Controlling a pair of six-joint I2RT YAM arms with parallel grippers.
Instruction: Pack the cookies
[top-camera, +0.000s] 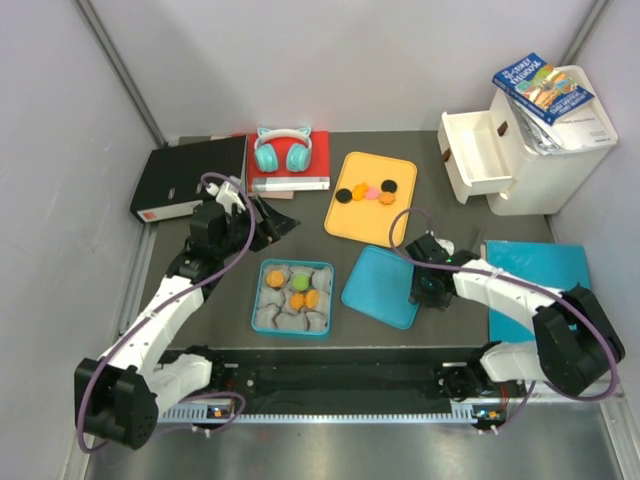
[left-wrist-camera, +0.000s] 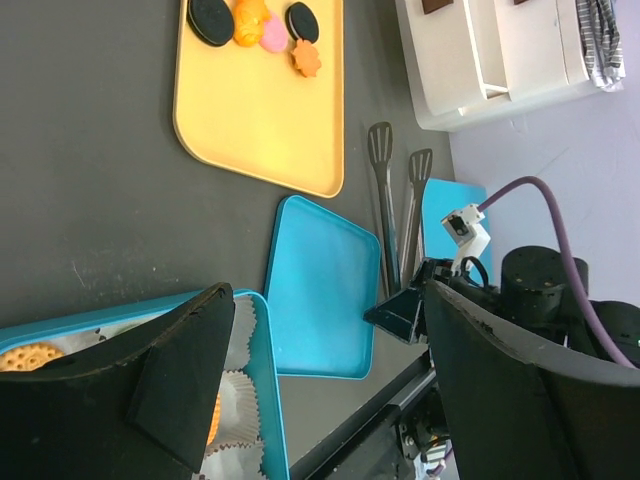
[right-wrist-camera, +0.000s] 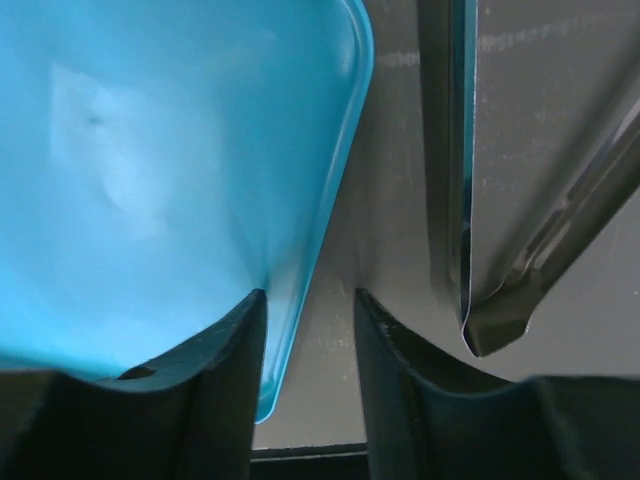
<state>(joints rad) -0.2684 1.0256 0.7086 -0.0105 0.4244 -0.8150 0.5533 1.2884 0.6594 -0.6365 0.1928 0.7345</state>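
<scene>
Several cookies (top-camera: 367, 192), black, orange and pink, lie in a row on the yellow tray (top-camera: 370, 215); they also show in the left wrist view (left-wrist-camera: 274, 35). The teal box (top-camera: 257, 300) holds paper cups with orange cookies (top-camera: 274, 276) and a green one (top-camera: 298, 281). The teal lid (top-camera: 380, 285) lies flat to its right. My right gripper (top-camera: 428, 287) is low at the lid's right edge, slightly open, its fingers astride the rim (right-wrist-camera: 310, 300). My left gripper (top-camera: 268, 224) is open and empty, above the box's far side (left-wrist-camera: 328, 295).
Metal tongs (left-wrist-camera: 385, 200) lie right of the lid, beside my right gripper (right-wrist-camera: 460, 150). Teal headphones (top-camera: 281, 148) rest on a red book (top-camera: 318, 155). A black binder (top-camera: 188, 178) sits at the back left, a white drawer unit (top-camera: 520, 140) at the back right, a blue mat (top-camera: 540, 275) on the right.
</scene>
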